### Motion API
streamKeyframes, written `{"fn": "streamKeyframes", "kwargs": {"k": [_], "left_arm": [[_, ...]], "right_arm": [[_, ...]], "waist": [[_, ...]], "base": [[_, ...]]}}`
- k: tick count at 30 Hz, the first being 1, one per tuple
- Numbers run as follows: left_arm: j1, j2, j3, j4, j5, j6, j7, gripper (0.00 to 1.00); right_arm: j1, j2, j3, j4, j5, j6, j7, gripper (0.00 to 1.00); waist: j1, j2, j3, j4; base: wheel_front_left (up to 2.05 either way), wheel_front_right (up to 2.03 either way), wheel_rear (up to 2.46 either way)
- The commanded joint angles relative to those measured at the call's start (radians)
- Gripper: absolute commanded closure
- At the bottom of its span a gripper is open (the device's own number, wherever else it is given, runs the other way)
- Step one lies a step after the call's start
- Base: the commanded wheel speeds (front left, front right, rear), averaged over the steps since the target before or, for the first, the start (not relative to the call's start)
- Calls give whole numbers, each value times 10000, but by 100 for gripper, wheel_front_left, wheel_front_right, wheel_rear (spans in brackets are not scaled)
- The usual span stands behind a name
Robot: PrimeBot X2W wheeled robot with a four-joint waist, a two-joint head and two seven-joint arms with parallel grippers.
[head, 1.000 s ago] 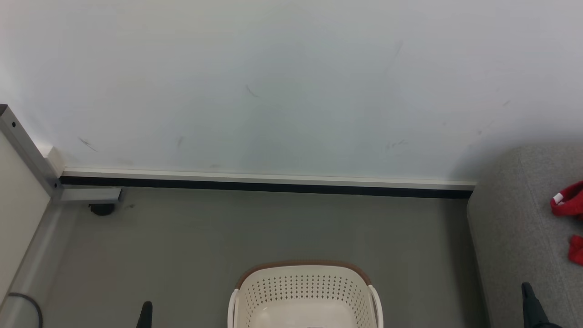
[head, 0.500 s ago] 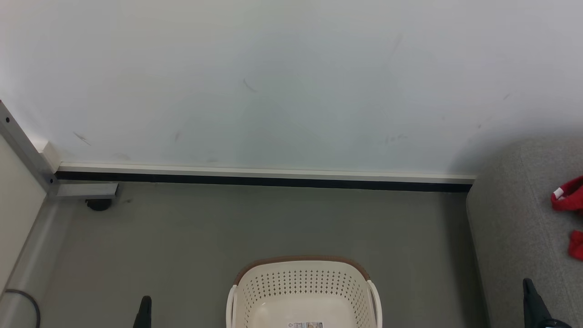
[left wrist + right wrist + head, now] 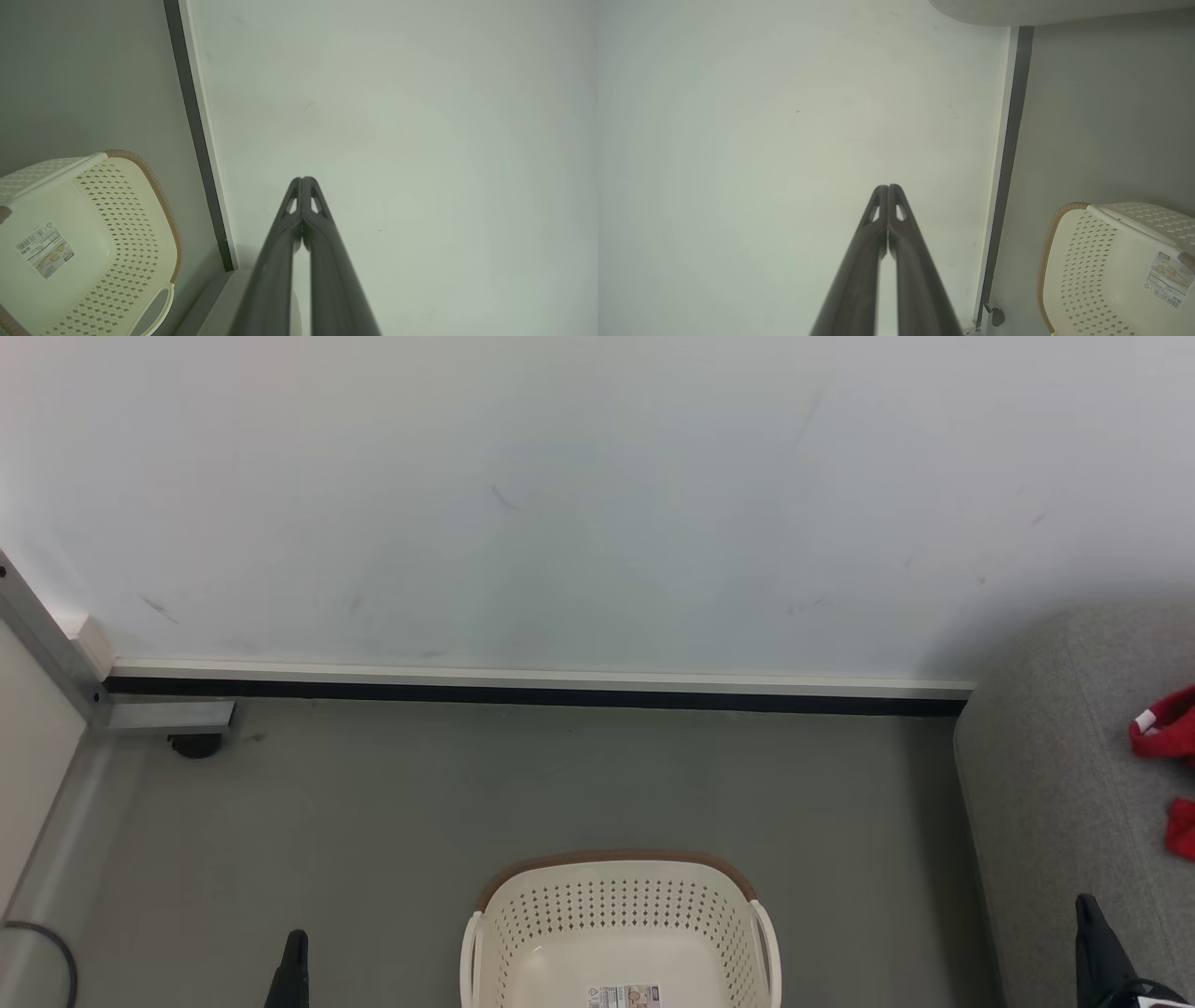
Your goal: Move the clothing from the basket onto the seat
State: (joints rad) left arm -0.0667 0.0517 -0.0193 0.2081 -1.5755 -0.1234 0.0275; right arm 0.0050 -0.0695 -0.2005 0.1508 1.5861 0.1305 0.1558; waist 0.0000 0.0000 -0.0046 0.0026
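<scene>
The cream basket with its brown rim stands on the grey floor at the bottom middle of the head view; its inside holds no cloth, just a label on the bottom. It shows too in the left wrist view as basket and in the right wrist view as basket. Red clothing lies on the grey seat at the right edge, with another red piece just below it. My left gripper is shut left of the basket, my right gripper shut over the seat's edge. Fingers pressed together appear in left gripper and right gripper.
A pale wall with a black-and-cream skirting runs behind the basket. A grey metal frame with a black caster stands at the left, and a dark cable curls at the lower left. Bare floor surrounds the basket.
The whole head view has shifted upward, so the camera tilted down; more of the basket's inside and its label show now. Both grippers stay shut.
</scene>
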Motion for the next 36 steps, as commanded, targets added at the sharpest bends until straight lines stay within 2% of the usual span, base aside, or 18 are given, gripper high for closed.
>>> {"fn": "streamKeyframes", "kwargs": {"k": [1, 5, 36], "left_arm": [[-144, -6, 37, 43, -283, -71, 73, 100], [-196, -21, 55, 72, -553, -96, 142, 100], [-154, -21, 49, 69, -520, -96, 125, 100]], "right_arm": [[-150, 41, -69, 39, 256, 4, 95, 100], [-168, 65, -142, 75, 541, 4, 190, 100], [-201, 128, -231, 76, 421, 4, 280, 100]], "waist": [[0, 0, 33, -10], [0, 0, 87, -26], [0, 0, 94, -28]], "base": [[0, 0, 0], [0, 0, 0], [0, 0, 0]]}}
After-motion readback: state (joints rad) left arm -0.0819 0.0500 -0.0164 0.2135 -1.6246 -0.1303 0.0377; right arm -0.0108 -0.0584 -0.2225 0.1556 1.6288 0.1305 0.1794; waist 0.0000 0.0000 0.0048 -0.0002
